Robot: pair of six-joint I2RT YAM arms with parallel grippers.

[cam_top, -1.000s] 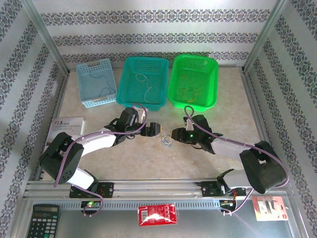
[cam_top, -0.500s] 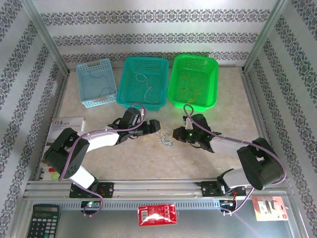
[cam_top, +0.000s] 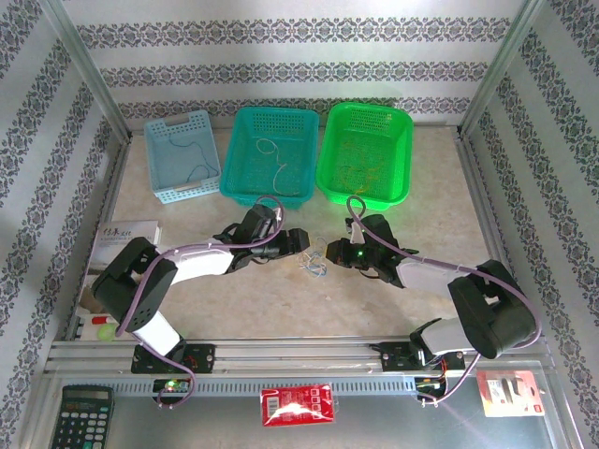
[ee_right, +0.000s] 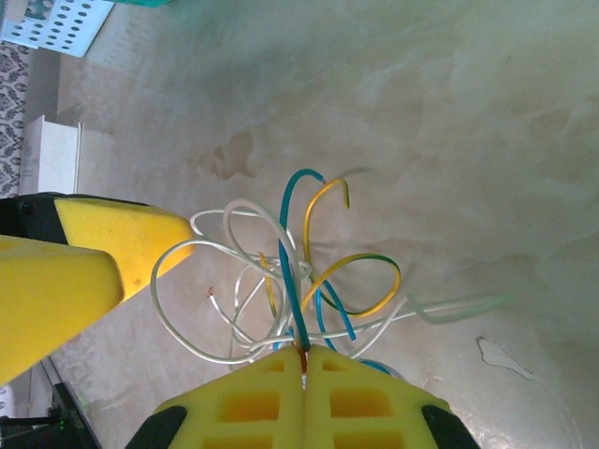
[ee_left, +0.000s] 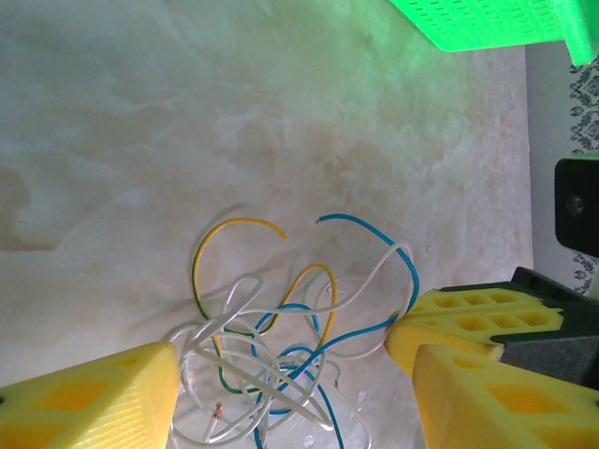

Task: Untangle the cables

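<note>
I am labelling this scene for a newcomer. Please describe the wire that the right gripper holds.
On the beige tabletop, before the teal plastic basket, lies a tangle of thin curly wires. Only one blue wire has its end pinched in the right gripper's yellow foam fingers.

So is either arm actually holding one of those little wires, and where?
The right gripper pinches one blue cable by its bare end. The left gripper is open, holding nothing.
</note>
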